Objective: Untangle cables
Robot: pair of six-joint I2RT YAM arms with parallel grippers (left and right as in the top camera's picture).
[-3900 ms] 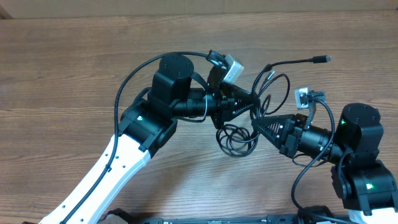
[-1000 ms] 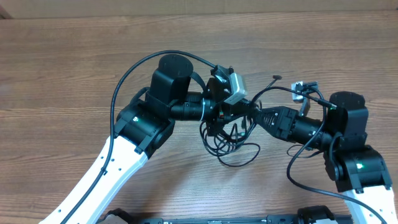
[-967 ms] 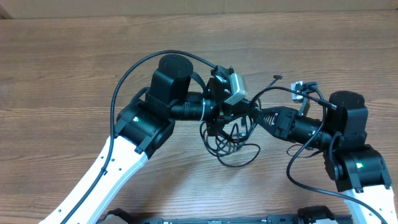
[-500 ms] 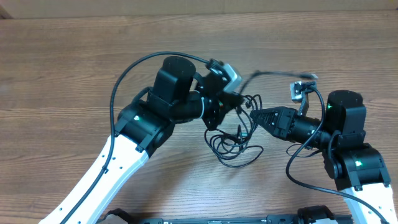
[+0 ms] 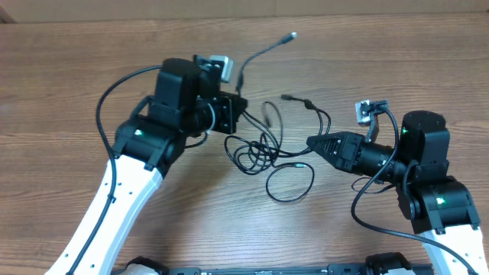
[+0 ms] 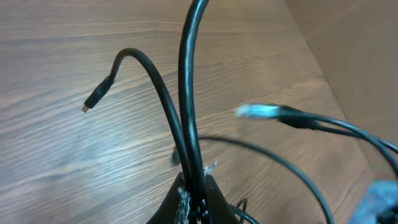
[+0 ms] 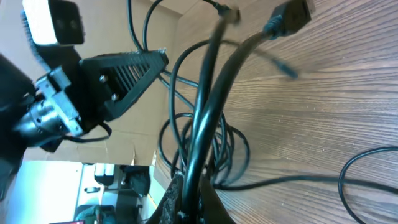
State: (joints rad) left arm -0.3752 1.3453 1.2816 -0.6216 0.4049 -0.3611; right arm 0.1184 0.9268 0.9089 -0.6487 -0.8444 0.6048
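cables [image 5: 256, 156] — loose tangle above mid-desk [image 5: 76, 61] | left tool [image 5: 243, 114] at its 11 o'clock, right tool [image 5: 309, 142] at 3, both pinching strands | light, limp, springy — likely best gripped near plugs

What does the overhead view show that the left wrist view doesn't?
Only overhead: the right gripper shut on the cables, and their loose loops tangled in the air beside it. Only left wrist: two strands pinched side by side in the left gripper. Both: a free plug end beyond that grip.
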